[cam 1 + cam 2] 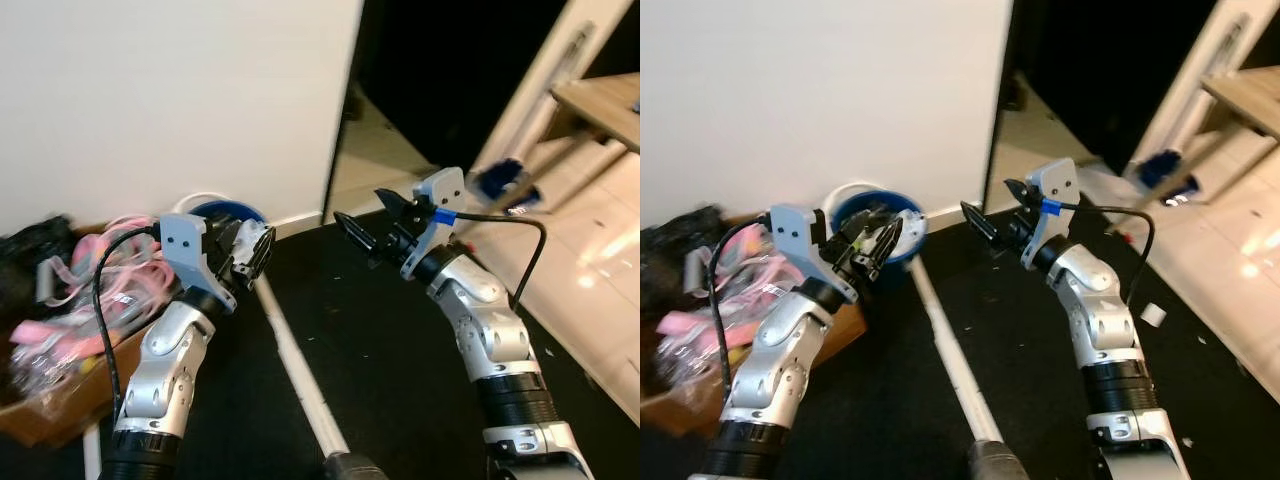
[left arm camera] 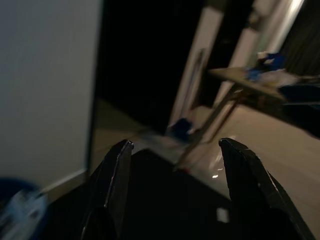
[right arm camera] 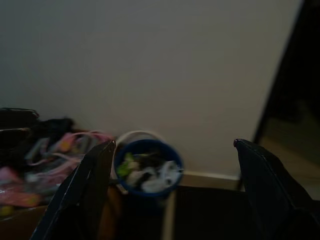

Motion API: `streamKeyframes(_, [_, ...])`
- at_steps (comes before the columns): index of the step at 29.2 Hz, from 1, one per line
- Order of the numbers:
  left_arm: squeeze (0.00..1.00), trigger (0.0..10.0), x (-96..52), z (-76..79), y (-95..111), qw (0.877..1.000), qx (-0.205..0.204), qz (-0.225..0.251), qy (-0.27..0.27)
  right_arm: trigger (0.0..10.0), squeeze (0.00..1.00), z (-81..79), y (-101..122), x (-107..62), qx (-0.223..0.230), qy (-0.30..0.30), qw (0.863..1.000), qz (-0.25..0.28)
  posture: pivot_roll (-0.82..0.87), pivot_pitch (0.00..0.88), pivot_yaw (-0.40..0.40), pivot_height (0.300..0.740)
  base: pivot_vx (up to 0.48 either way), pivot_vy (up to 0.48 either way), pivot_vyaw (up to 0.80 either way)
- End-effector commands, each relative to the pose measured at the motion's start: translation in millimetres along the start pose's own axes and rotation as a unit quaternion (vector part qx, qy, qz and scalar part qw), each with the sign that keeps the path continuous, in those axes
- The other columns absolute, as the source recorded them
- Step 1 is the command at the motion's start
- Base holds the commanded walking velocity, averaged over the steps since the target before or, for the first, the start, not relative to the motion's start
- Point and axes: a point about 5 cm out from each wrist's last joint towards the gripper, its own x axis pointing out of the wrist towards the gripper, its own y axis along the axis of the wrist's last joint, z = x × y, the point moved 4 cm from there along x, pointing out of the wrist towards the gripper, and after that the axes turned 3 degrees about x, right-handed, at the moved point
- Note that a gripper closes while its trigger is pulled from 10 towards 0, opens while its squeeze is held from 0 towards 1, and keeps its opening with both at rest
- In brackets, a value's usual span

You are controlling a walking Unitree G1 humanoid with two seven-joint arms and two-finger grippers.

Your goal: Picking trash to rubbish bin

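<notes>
A blue rubbish bin [image 1: 908,226] stands against the white wall and holds white and green trash [image 3: 150,172]. My left gripper [image 1: 876,243] hovers just in front of the bin, open with nothing between its fingers [image 2: 117,175]. My right gripper [image 1: 987,197] is raised to the right of the bin, also open and empty, and it faces the bin with black fingers [image 3: 85,190] spread wide. A small white scrap [image 1: 1153,313] lies on the dark floor to the right of my right arm.
A cardboard box [image 1: 50,410] full of pink and black clutter sits at the left beside the bin. A white pole [image 1: 297,365] lies across the dark floor between my arms. A wooden table [image 1: 600,98] and a blue object [image 1: 500,178] stand at the far right on pale floor.
</notes>
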Motion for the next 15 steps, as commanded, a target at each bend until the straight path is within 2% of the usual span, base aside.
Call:
streamKeyframes(1, [0.0, 10.0, -3.5, -1.8, -4.8, 1.0, -0.011, -0.004, 0.006, 10.0, 0.0, -3.5, -1.6, 1.4, 0.001, 0.005, 1.0, 0.0, -0.07, 0.0, -0.039, 0.74, 0.0, 0.0, -0.8])
streamKeyframes(15, [0.0, 10.0, -2.7, -1.6, -4.4, 1.0, -0.016, -0.005, 0.003, 10.0, 0.0, -3.0, -0.8, 2.0, 0.0, 0.005, 1.0, -0.001, -0.07, 0.0, -0.038, 0.74, 0.0, 0.0, -0.8])
